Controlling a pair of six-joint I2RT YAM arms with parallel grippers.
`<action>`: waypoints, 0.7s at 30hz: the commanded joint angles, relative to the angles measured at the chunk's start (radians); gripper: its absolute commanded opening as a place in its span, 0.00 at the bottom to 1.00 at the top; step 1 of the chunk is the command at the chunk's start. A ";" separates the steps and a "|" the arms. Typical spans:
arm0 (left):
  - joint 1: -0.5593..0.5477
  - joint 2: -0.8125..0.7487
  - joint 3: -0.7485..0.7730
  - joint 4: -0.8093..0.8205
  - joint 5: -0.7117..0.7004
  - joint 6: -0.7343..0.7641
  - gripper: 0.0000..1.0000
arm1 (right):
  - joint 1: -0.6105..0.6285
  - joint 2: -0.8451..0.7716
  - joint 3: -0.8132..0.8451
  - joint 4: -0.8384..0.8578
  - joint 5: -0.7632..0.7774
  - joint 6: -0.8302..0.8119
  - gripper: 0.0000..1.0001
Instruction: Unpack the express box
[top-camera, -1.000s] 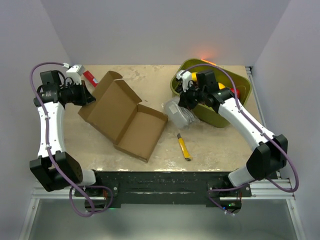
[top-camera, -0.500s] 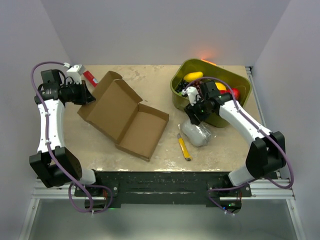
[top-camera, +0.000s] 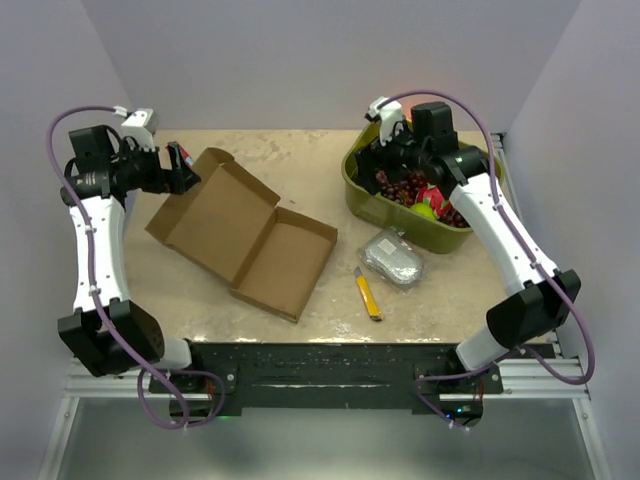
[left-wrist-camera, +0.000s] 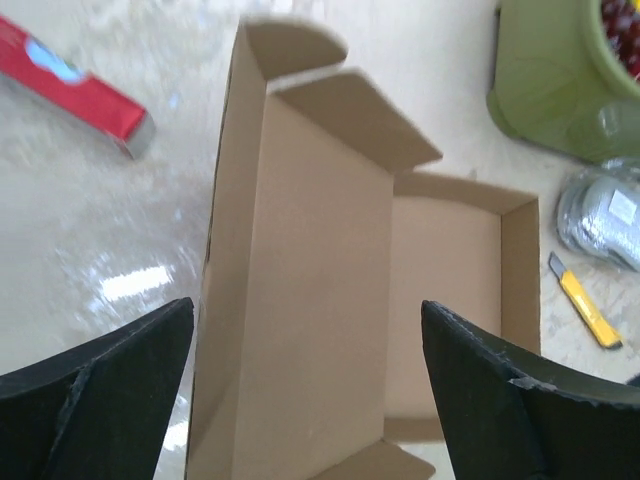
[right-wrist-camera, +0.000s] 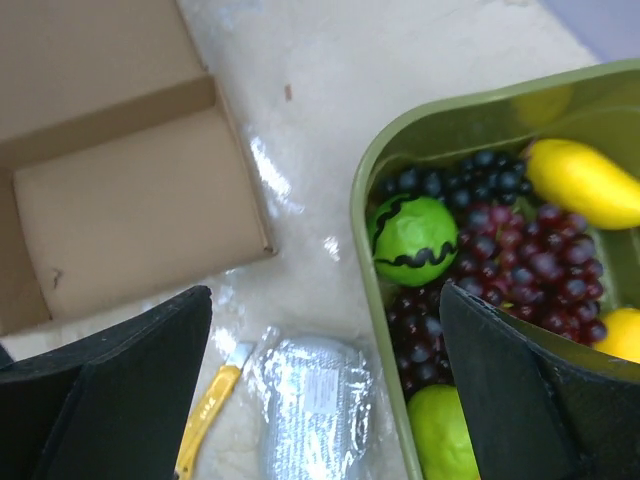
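The express box (top-camera: 235, 235) lies open on the table, brown and plain, its lid folded out to the left and its tray bare inside. My left gripper (top-camera: 188, 168) hovers open just off the lid's far left corner; in the left wrist view its fingers (left-wrist-camera: 100, 390) flank the express box (left-wrist-camera: 330, 290) from above without touching. My right gripper (top-camera: 366, 163) hangs open over the left rim of the olive tub (top-camera: 352, 182). A grey wrapped packet (top-camera: 393, 258) rests on the table, free of both grippers; in the right wrist view the packet (right-wrist-camera: 310, 410) shows below my right gripper (right-wrist-camera: 325, 290).
The olive tub (right-wrist-camera: 362, 210) holds grapes, green and yellow fruit. A yellow utility knife (top-camera: 368, 294) lies between box and packet. A red bar (left-wrist-camera: 80, 90) lies at the back left, beyond the lid. White walls close in the table on three sides.
My right gripper set the grey packet down right of the box, opened and rose back to the tub. My left gripper opened, let go of the lid and drew back; the lid dropped flatter.
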 joint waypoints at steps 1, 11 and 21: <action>0.006 -0.056 0.059 0.231 -0.016 -0.060 1.00 | -0.002 -0.060 0.024 0.127 0.224 0.199 0.99; 0.003 -0.025 -0.002 0.480 -0.017 -0.235 1.00 | -0.002 -0.109 0.018 0.142 0.635 0.243 0.99; -0.035 0.011 -0.002 0.465 -0.055 -0.260 1.00 | -0.003 -0.162 -0.025 0.150 0.656 0.232 0.99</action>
